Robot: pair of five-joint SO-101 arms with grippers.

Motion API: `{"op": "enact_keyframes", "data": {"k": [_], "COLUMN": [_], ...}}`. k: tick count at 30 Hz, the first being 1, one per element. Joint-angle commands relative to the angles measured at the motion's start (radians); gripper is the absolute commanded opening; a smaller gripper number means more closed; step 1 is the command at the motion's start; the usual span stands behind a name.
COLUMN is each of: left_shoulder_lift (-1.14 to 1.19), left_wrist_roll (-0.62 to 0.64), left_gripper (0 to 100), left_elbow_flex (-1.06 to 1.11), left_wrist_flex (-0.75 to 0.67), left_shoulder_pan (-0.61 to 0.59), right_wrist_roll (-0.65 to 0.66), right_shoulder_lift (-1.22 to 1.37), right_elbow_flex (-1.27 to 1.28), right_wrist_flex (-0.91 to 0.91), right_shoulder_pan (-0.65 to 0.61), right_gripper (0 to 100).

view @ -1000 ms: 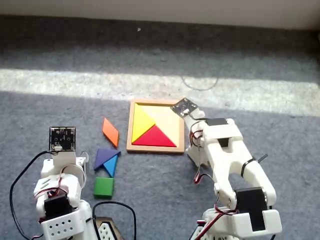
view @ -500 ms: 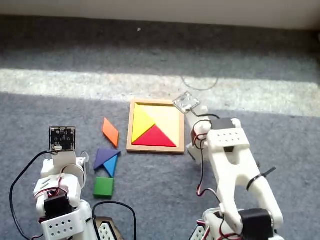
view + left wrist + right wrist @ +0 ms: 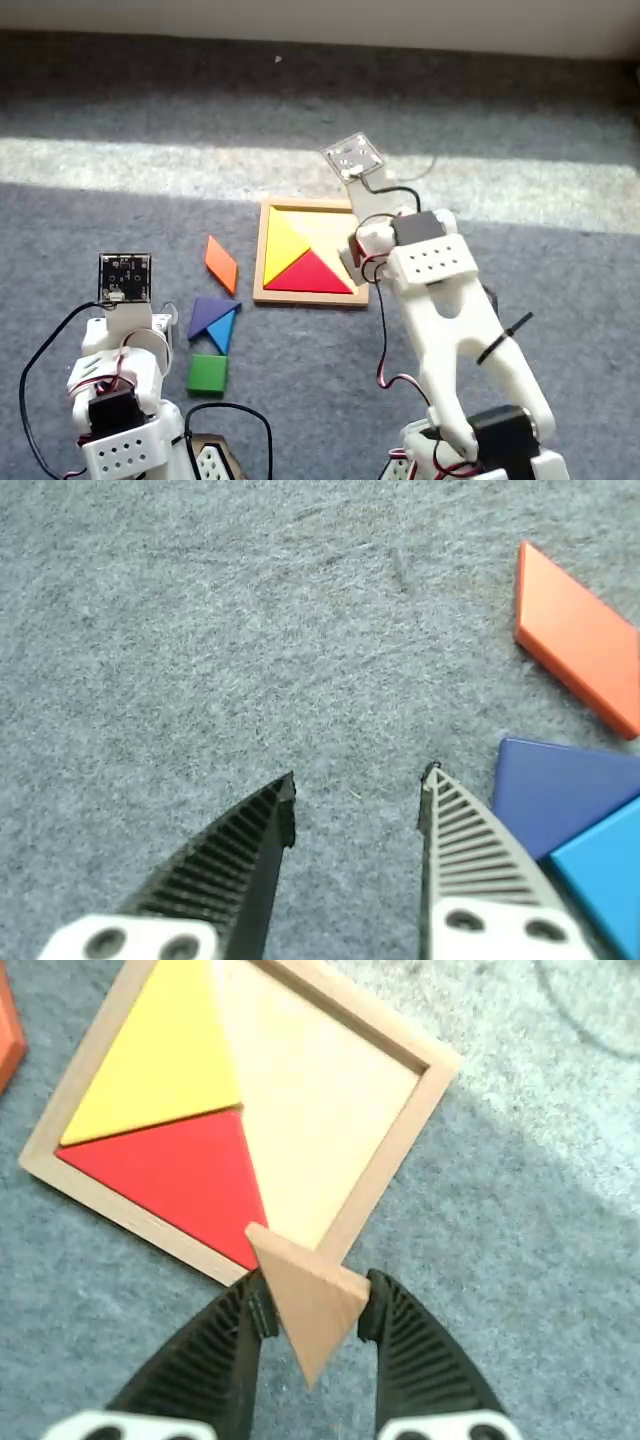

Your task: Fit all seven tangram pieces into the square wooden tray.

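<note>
The grey mat (image 3: pixel 120 210) carries everything. The right arm (image 3: pixel 440 300) stretches forward over the near right corner of the tray (image 3: pixel 310 298), probably so that its wrist looks down on the unfilled part. The left arm (image 3: pixel 118 380) sits folded back at the near left, out of the way of the work. The tray lies flat in the middle, with about half its floor bare wood. The yellow triangle (image 3: pixel 282 248) and red triangle (image 3: pixel 312 272) lie flush inside, filling the left and near sides and meeting along one edge, which leaves the far and right side for the smaller pieces. The right gripper (image 3: pixel 318 1295) is clamped on a wood triangle (image 3: pixel 305 1280), pinched by its edges and held tilted above the tray's rim beside the red corner; that grip may not let it drop straight into the bare floor. Left of the tray, well apart from it, lie four loose pieces: a purple triangle (image 3: pixel 207 313) touching a blue triangle (image 3: pixel 223 328), an orange parallelogram (image 3: pixel 221 264) beyond them, and a green square (image 3: pixel 207 373) nearest the left arm. The left gripper (image 3: pixel 358 777) hangs over bare mat just beside the purple piece, jaws apart and holding nothing.
</note>
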Motion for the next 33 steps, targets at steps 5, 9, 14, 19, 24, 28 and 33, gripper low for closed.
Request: {"op": "enact_keyframes", "data": {"k": [5,9,14,19,24,28,33], "left_shoulder_lift": [-0.007,-0.007,-0.007,-0.007,-0.007,-0.007,-0.007], "left_wrist_roll": [0.005,0.005,0.005,0.005,0.005,0.005,0.005], "left_gripper": [21,21,21,21,21,21,21], "left_elbow_flex": [0.018,0.018,0.018,0.018,0.018,0.018,0.018], "left_wrist_flex": [-0.014,-0.014,-0.014,-0.014,-0.014,-0.014,-0.012], "left_shoulder_pan": [-0.008,-0.008,-0.008,-0.008,-0.008,-0.008,-0.008], "right_wrist_roll": [-0.126,-0.189,-0.195,-0.272,-0.285,-0.368,-0.591], "right_shoulder_lift": [0.219,0.311,0.398,0.501,0.604,0.615,0.616], "right_elbow_flex": [-0.216,-0.286,-0.38,-0.487,-0.588,-0.605,-0.61], "right_wrist_flex": [0.002,0.002,0.001,0.001,0.008,0.008,0.008], "right_shoulder_pan": [-0.054,-0.054,-0.064,-0.088,-0.096,-0.094,-0.091], "right_gripper": [4.0,4.0,4.0,4.1,4.1,4.1,4.1]}}
